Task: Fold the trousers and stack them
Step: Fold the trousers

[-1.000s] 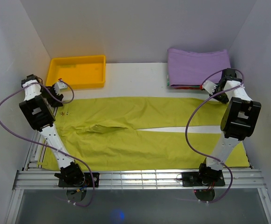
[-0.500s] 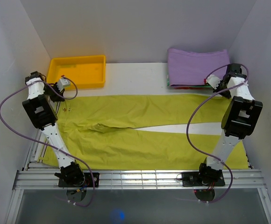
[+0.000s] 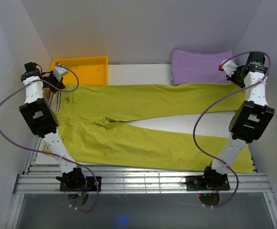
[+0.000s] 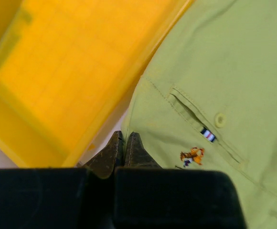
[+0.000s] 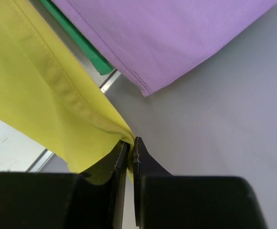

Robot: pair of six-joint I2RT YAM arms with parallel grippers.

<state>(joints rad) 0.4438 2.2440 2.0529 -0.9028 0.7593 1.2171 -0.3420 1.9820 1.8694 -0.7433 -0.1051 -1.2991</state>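
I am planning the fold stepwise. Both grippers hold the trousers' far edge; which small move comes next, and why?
Probably draw both grippers toward the near edge, laying the far leg over the near one. The left gripper pinches the trousers at the waist by the yellow tray, the right gripper the far hem by the purple cloth; the legs lie apart.

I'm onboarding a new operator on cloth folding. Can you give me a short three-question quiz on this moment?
1. True or false: the jaws of the left gripper and the right gripper are both shut on the trousers.
2. Which part of the trousers does the left gripper hold? A. waist end B. leg hem C. knee
3. Fill in: the tray beside the left gripper is ____.
Key: 1 true; 2 A; 3 yellow.
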